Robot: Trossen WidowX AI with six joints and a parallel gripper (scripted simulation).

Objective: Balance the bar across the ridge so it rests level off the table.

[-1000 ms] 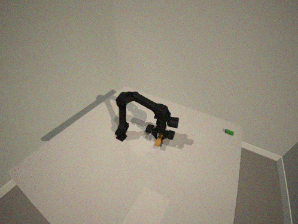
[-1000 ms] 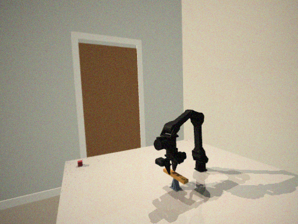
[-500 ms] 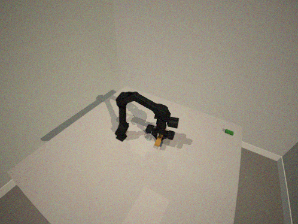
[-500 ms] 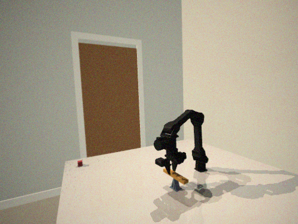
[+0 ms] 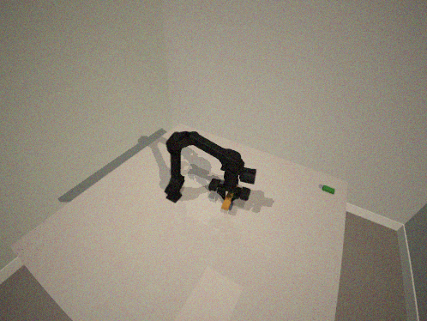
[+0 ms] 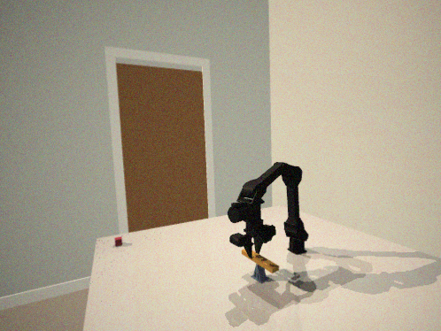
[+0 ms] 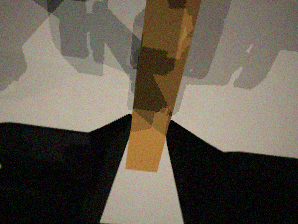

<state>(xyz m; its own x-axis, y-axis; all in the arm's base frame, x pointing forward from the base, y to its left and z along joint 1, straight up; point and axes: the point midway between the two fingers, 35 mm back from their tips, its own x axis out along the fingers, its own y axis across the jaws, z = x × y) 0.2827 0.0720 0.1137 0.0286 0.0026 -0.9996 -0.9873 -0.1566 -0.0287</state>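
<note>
1. Claw (image 5: 228,197) (image 6: 254,256) (image 7: 149,121): fingers clamped on the orange bar (image 5: 226,202) (image 6: 262,261) (image 7: 146,145), pointing down, one finger each side.
2. Bar: above the desk (image 5: 141,257) (image 6: 177,283) (image 7: 40,107), off its surface; gripped nearer one end, long part running out past the fingers. Dark shadow patches on top.
3. Blue ridge (image 5: 231,207) (image 6: 260,274): stands on desk, directly under bar in exterior view; bar-to-ridge contact, can't tell.
4. Black arm (image 5: 210,145) (image 6: 271,175): arches up from its base and down to the claw; base near the desk's back corner, set in from the edges.
5. Green piece (image 5: 328,189): top view, by the desk's right-hand corner, well apart from claw.
6. Red block (image 6: 118,242): exterior view, by the desk's far left corner, also well apart.
</note>
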